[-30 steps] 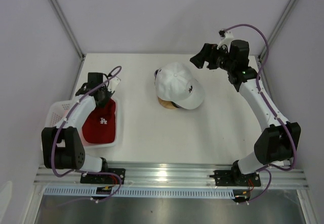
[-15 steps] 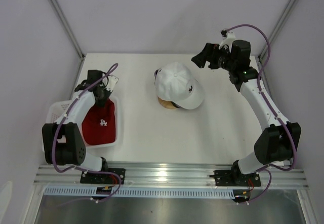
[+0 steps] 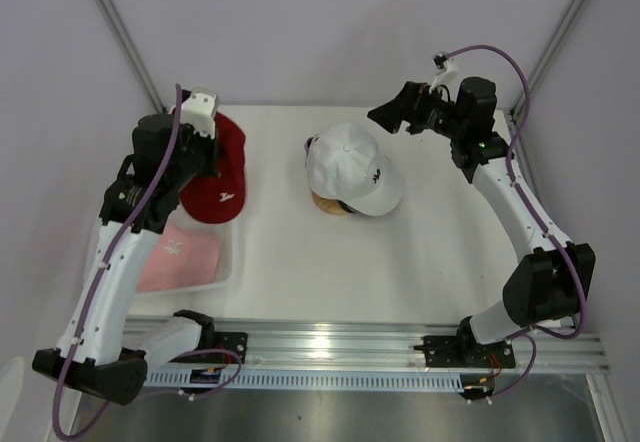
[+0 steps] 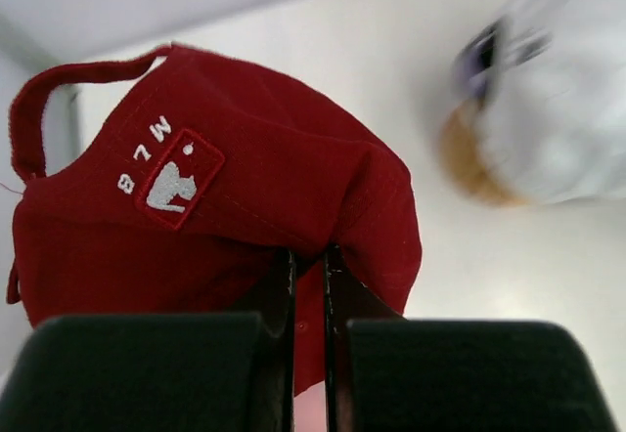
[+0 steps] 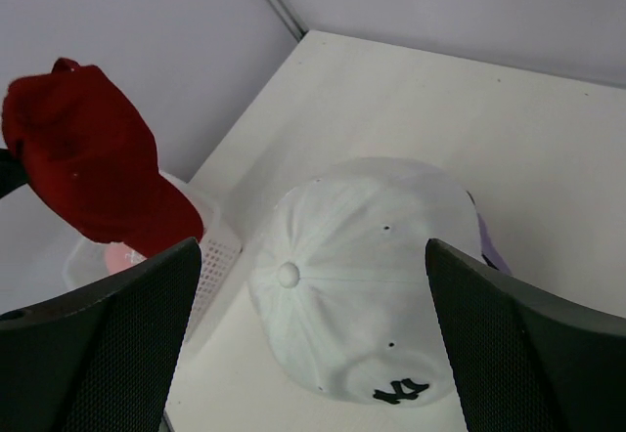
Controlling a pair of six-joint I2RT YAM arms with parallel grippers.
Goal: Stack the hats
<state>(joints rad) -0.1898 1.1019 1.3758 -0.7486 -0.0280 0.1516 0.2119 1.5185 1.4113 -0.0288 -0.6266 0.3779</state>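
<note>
My left gripper [image 3: 207, 150] is shut on the red cap [image 3: 216, 174] and holds it hanging in the air above the back of the white mesh basket [image 3: 232, 262]. The left wrist view shows the red cap [image 4: 215, 197] pinched between my fingertips [image 4: 337, 285]. A pink cap [image 3: 180, 258] lies in the basket. The white cap with the NY logo [image 3: 352, 167] sits on the wooden stand [image 3: 328, 205] at the table's middle, with a lavender cap's edge [image 5: 487, 246] showing under it. My right gripper [image 3: 390, 114] is open and empty, hovering behind and right of the white cap [image 5: 367, 276].
The basket stands at the table's left edge. Slanted frame posts rise at the back left and back right corners. The wall runs along the back of the table.
My left gripper has lifted the red cap out of the basket, up and toward the back. The pink cap beneath it now shows. The right arm has barely moved.
</note>
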